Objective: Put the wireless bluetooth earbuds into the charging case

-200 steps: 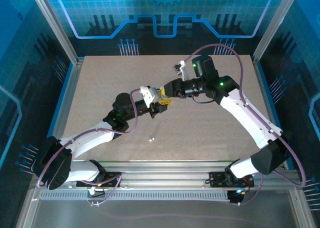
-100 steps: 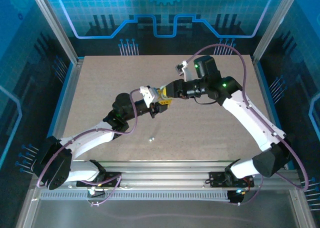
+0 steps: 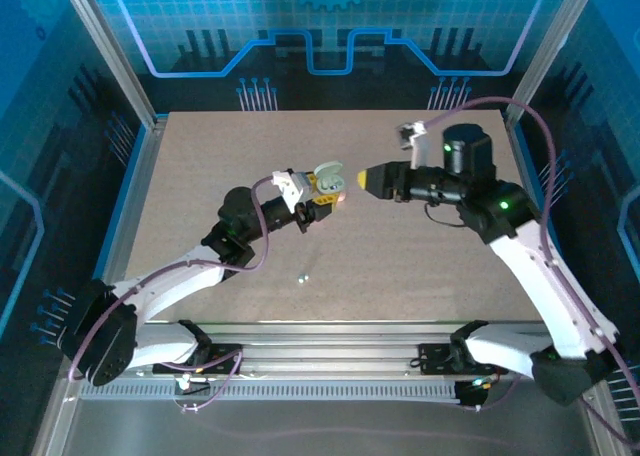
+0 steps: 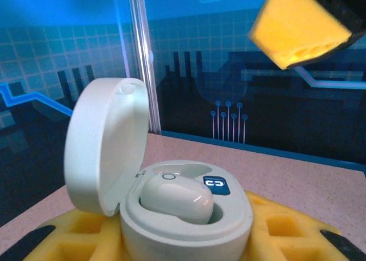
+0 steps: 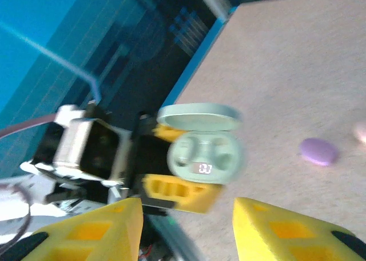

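Landmark: the charging case (image 3: 325, 181), pale mint-white, lid swung up and open.
Left gripper (image 3: 324, 192): closed on the base of the case, its yellow pads pressing the case from both sides. It holds the case off the table with the wells facing up, probably so an earbud can drop in from above.
Case tilt: near level, with the lid standing at the side away from the right arm, which leaves the approach free.
Seated earbud (image 4: 177, 199): lies in one well of the case, looking snug and low. I cannot tell whether the other well, by the small lit display, is filled.
Right gripper (image 5: 186, 229): jaws well apart with nothing between them. It sits just beside the case, higher than it and clear of it.
Loose purple oval piece: on the table, well apart from the case, untouched.
Table (image 3: 200, 176): below the case, carrying the loose piece.
Step judged: one earbud is placed; the empty right gripper looks due to fetch another.
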